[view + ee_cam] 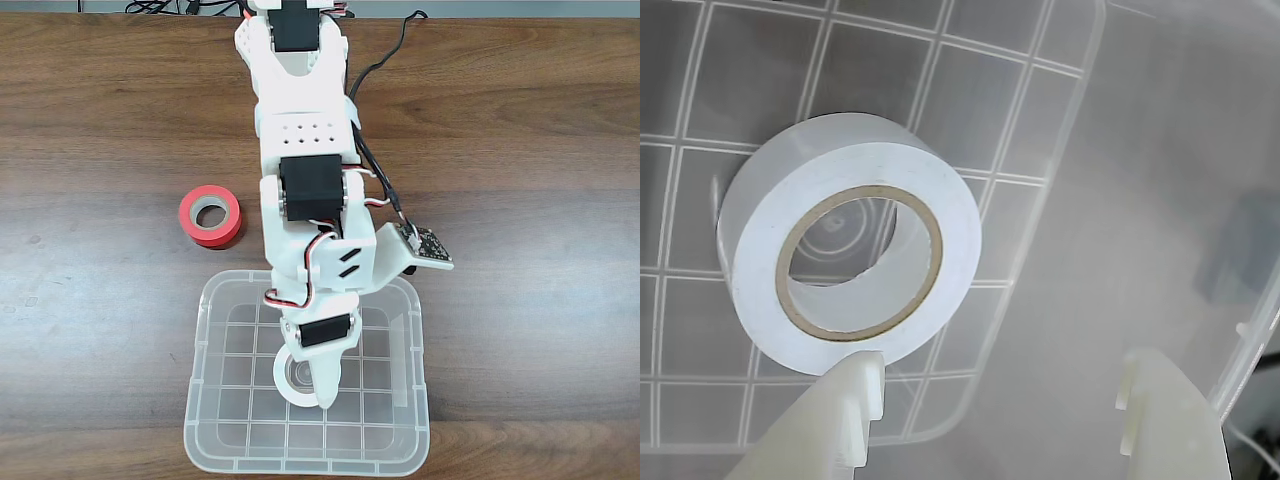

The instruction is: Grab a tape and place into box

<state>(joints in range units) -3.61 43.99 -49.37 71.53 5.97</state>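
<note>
In the fixed view, starting at the left, the red-orange roll (211, 216) lies flat on the desk (90, 120), just beyond the far left corner of the box (215, 440) and apart from it. The desk is dark brown wood grain with long streaks running across. Moving right, my arm (305, 130) reaches from the far edge down over the box, black motors set in white shells, with red, white and black wires looping along it. A small circuit board (425, 243) juts from my wrist to the right, over the box's far right corner.

The tape (287, 383) lies inside the box, on its grid-patterned bottom, partly covered by my jaws (322, 385) from above.

In the wrist view the tape (855, 245) sits left of centre, a white ring with a tan inner core, the grid lines showing through its hollow. My left finger (835, 425) rises from the bottom edge with its tip right at the tape's near rim; I cannot tell whether it touches. My right finger (1165, 415) stands well off to the right, over the clear bottom near the box wall (1240, 300). So my jaws (1000, 375) are part open and grip nothing; the tape lies left of the gap, not between the fingers.

At the far edge of the desk dark cables (165, 8) are bunched.
</note>
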